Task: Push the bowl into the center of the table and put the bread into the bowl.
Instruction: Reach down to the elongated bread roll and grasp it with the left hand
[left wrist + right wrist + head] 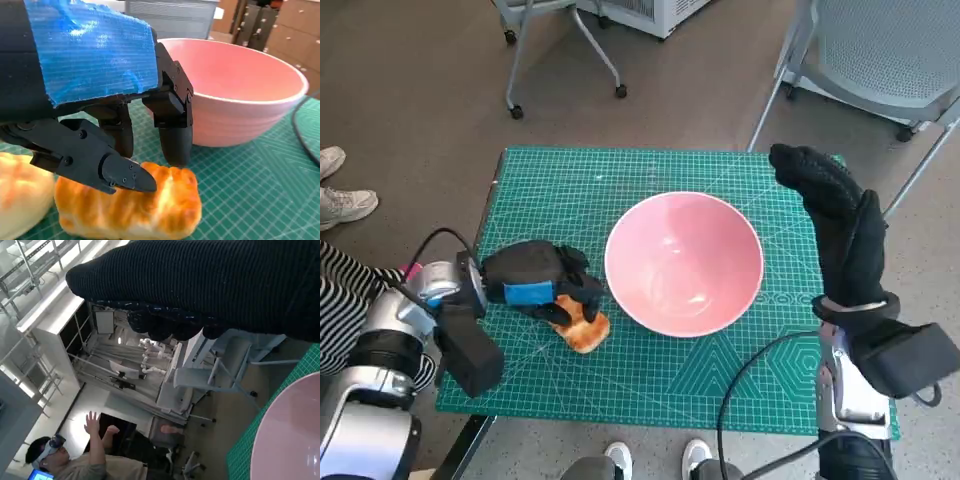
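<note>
Near the middle of the green gridded cutting mat (650,400) sits the wide pink bowl (684,262). Left of it, the blue-taped left hand (535,282) grasps the golden toasted bread (135,207) (on the mat); the gloved right hand (835,215) hangs unclenched, holding nothing.

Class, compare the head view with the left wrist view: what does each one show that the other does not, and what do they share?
Only the head view shows the right hand raised beside the bowl, the whole green mat, chairs and a person's shoes. Only the left wrist view shows the fingers touching the bread's top and a paler piece beside it. Both show the left hand, bread and pink bowl.
</note>
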You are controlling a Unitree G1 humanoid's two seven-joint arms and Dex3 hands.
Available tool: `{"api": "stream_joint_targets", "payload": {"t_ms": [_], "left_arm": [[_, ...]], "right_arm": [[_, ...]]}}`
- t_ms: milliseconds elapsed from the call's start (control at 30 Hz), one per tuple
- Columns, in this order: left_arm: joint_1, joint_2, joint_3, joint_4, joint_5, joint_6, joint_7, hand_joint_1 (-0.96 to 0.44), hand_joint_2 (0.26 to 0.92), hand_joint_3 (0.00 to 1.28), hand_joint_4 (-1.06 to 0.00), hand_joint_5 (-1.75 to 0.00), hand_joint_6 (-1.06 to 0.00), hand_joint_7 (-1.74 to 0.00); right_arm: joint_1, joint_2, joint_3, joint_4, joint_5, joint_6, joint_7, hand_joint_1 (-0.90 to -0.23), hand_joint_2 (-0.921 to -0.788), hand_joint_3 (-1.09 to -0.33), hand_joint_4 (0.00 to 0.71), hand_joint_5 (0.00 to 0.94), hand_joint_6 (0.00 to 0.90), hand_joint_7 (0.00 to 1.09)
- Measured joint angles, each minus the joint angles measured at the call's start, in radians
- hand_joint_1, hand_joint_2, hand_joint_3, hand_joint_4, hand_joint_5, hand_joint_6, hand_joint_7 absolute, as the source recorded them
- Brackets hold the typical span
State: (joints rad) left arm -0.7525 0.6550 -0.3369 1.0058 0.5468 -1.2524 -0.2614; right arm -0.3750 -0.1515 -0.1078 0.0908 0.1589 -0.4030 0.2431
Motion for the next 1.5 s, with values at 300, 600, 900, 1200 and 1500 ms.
{"api": "stream_joint_targets", "payload": {"t_ms": [300, 600, 900, 1200, 1500], "left_arm": [[0.0, 0.011, 0.011, -0.007, -0.019, 0.001, 0.0, 0.0, 0.92, 0.05, -0.73, -1.01, -0.63, -1.27], [0.0, 0.013, 0.013, -0.009, -0.045, 0.008, -0.016, 0.0, 0.921, 0.09, -0.67, -1.07, -0.59, -1.3], [0.005, 0.014, -0.006, -0.021, -0.116, 0.089, -0.176, -0.15, 0.743, 0.03, -0.57, -0.15, -0.52, -0.39], [0.05, 0.031, -0.004, -0.172, -0.166, 0.262, -0.303, -0.34, 0.677, 0.0, -0.39, -0.01, -0.41, -0.04], [0.125, 0.077, 0.009, -0.389, -0.182, 0.468, -0.404, -0.48, 0.687, 0.0, -0.27, 0.0, -0.31, 0.0]], "right_arm": [[0.003, 0.001, 0.0, 0.001, 0.001, 0.0, 0.0, -0.674, -0.921, -0.727, 0.208, 0.001, 0.051, 0.58], [0.006, 0.003, 0.001, -0.001, 0.003, 0.0, 0.0, -0.676, -0.921, -0.728, 0.206, 0.0, 0.049, 0.58], [0.012, 0.003, 0.001, -0.009, 0.01, 0.006, 0.001, -0.677, -0.921, -0.73, 0.202, 0.0, 0.047, 0.58], [0.016, 0.003, 0.001, -0.012, 0.026, 0.01, 0.004, -0.675, -0.921, -0.729, 0.203, 0.001, 0.044, 0.58], [0.018, 0.0, -0.001, -0.012, 0.036, 0.013, 0.005, -0.676, -0.921, -0.728, 0.204, 0.001, 0.043, 0.58]]}}
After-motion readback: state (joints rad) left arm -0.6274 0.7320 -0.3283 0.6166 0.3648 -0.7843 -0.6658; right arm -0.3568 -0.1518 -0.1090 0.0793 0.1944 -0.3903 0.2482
